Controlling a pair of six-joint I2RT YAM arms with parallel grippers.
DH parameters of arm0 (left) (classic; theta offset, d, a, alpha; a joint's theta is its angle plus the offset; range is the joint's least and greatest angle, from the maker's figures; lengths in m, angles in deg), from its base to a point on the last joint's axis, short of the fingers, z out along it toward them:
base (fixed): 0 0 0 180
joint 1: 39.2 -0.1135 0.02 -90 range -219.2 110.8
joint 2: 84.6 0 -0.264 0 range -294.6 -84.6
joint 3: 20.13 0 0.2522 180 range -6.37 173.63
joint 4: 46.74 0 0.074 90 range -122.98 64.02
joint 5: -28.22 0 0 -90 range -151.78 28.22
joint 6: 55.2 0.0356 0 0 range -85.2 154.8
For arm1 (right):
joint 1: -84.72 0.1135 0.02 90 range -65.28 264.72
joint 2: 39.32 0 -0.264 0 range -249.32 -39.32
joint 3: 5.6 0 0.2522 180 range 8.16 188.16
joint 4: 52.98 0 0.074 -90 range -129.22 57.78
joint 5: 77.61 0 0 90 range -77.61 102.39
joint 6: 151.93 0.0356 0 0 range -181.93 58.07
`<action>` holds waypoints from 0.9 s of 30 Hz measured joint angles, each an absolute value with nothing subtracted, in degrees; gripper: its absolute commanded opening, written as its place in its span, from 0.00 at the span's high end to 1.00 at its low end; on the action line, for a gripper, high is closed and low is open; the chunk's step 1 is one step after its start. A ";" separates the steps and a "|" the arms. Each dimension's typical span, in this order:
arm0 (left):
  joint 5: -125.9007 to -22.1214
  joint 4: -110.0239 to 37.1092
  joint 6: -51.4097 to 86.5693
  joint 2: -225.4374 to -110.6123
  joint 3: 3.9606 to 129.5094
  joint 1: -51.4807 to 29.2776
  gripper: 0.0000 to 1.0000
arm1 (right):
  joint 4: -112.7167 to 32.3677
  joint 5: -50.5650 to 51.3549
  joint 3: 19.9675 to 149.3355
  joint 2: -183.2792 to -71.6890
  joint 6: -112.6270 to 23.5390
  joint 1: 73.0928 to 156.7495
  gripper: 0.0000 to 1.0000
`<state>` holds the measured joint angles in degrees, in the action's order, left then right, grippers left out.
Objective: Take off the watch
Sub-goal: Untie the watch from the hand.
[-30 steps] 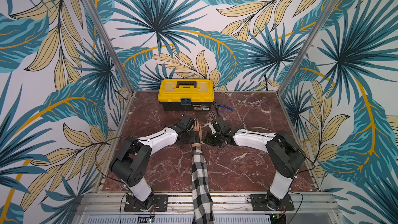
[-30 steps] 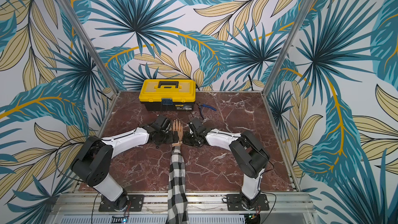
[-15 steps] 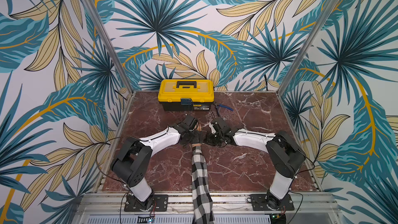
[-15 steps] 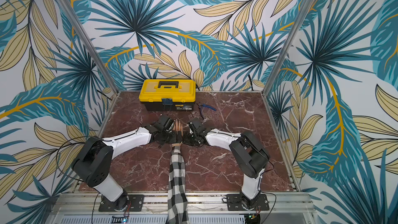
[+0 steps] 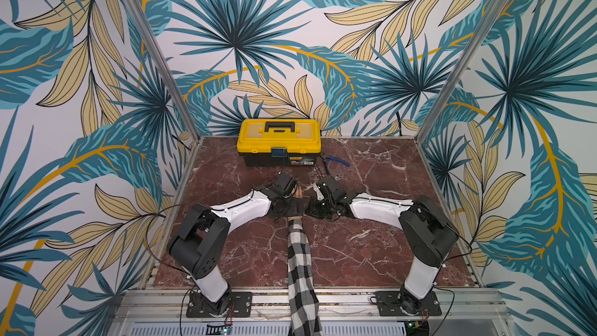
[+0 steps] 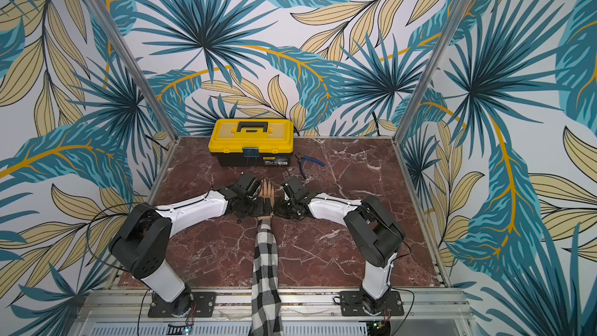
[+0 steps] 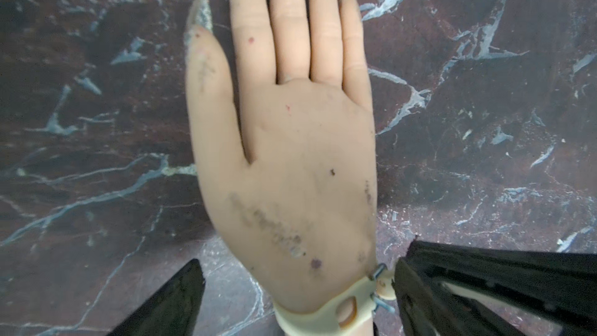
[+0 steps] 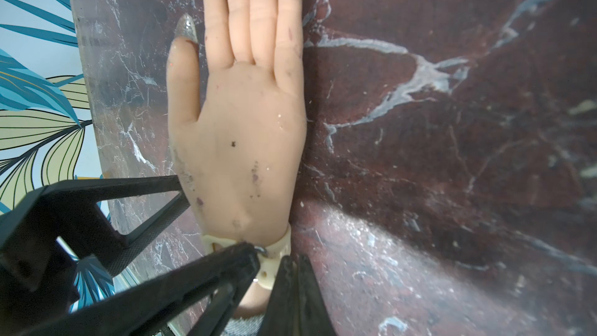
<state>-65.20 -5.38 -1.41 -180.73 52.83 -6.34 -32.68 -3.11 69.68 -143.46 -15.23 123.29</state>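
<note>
The watch (image 7: 326, 316) shows as a cream strap with a metal buckle around the wrist of a mannequin hand (image 7: 290, 156) lying flat on the marble floor. Its face does not show. My left gripper (image 7: 303, 252) is open and straddles the wrist, with one finger (image 7: 452, 286) against the buckle side of the strap. My right gripper (image 8: 292, 258) is shut, its tips pressed beside the strap's loose holed end (image 8: 269, 273), with nothing visibly between them. In both top views the two grippers (image 5: 290, 203) (image 6: 279, 205) meet over the wrist and hide the watch.
A yellow toolbox (image 5: 279, 142) stands at the back wall, with blue-handled pliers (image 5: 336, 161) to its right. A black-and-white checked sleeve (image 5: 298, 260) runs from the wrist to the front edge. Patterned walls enclose the marble floor (image 5: 371, 247) on three sides.
My left gripper has moved right from beside the hand to over the wrist, covering most of the hand in the top left view. The right gripper has stayed put and shut.
</note>
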 measured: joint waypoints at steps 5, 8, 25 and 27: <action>-64.33 -5.34 -1.03 -180.62 52.35 -6.54 0.07 | -32.52 -3.09 69.68 -143.46 -15.23 123.29 1.00; -64.35 -5.45 -0.62 -180.32 52.00 -6.80 0.07 | -32.52 -3.11 69.70 -143.46 -15.23 123.29 1.00; -64.55 -5.42 -0.12 -177.21 49.77 -9.42 0.07 | -32.50 -3.42 70.44 -143.46 -15.23 123.48 1.00; -64.52 -5.25 -0.12 -177.21 49.77 -9.73 0.07 | -32.20 -3.44 70.60 -143.46 -15.25 123.44 0.98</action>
<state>-64.52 -5.25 -0.12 -177.21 49.77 -9.73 -32.20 -3.44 70.60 -143.46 -15.25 123.44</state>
